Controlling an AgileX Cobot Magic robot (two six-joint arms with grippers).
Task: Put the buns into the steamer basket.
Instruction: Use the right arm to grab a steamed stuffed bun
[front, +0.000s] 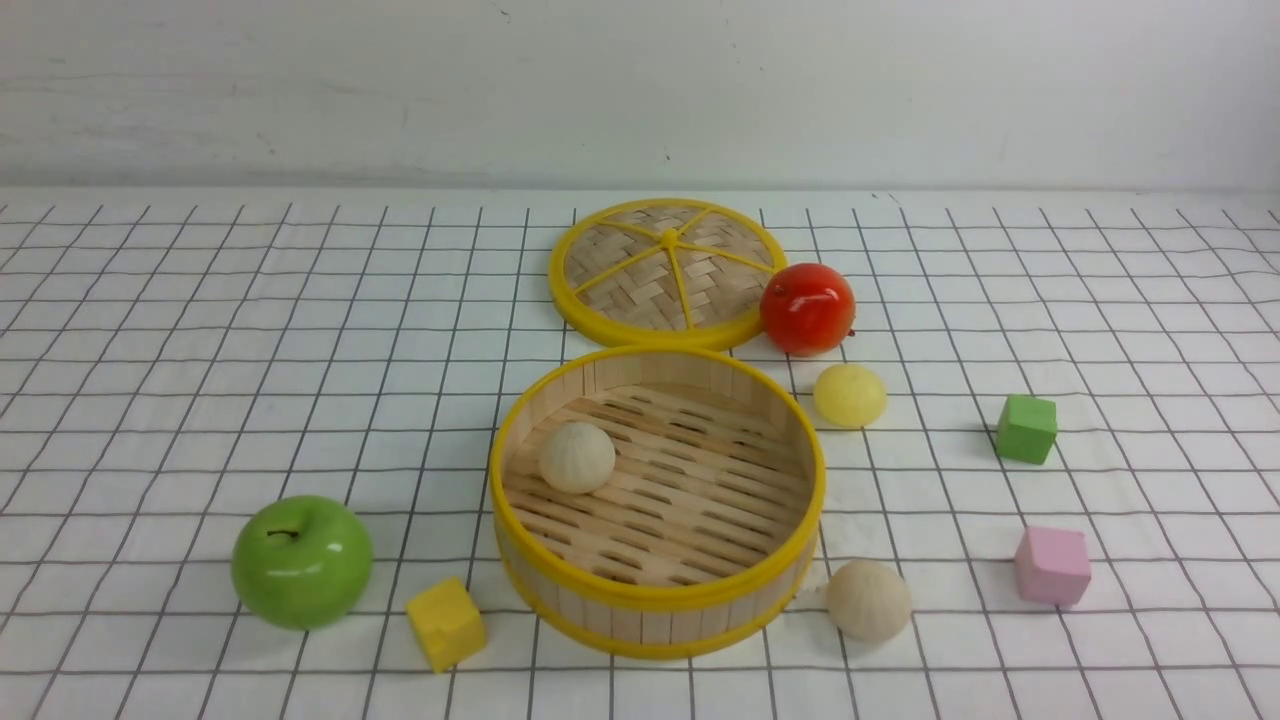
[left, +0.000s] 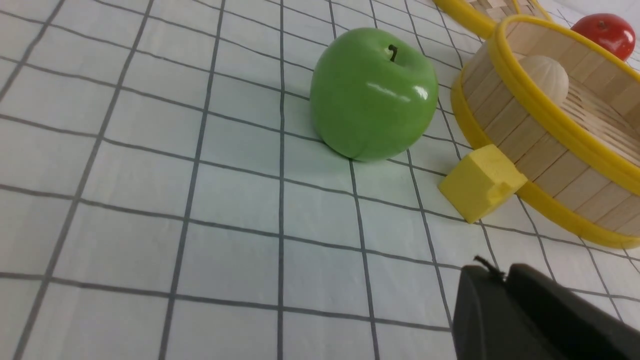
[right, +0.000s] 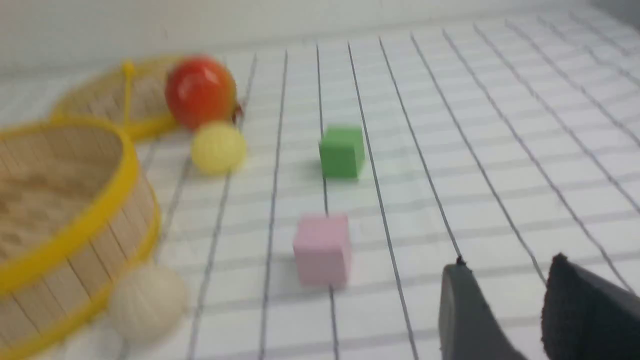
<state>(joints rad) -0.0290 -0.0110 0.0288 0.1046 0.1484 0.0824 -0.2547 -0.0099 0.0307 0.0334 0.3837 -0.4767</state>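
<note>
Two buns are left on the desk (front: 200, 350): a cream bun (front: 868, 599) just beside the steamer basket (front: 640, 598), a yellow bun (front: 849, 394) near the red apple (front: 807, 308). The right gripper (right: 509, 260) is held slightly spread, the left gripper (left: 502, 270) pressed together. Basket or apple could be nudged in grasping.

In the left wrist view only the dark tips of the left gripper (left: 500, 280) show, cropped by the picture's edge, and whether they are parted cannot be told. The steamer basket (left: 505, 120) runs out of that frame. Its wall hides the lower part of the cream bun (left: 545, 75) inside, and its rim covers part of the red apple (left: 607, 32). The lid (left: 462, 12) is a mere sliver. The right wrist view is blurred throughout, with the right gripper (right: 509, 260) cropped at the edge.
</note>
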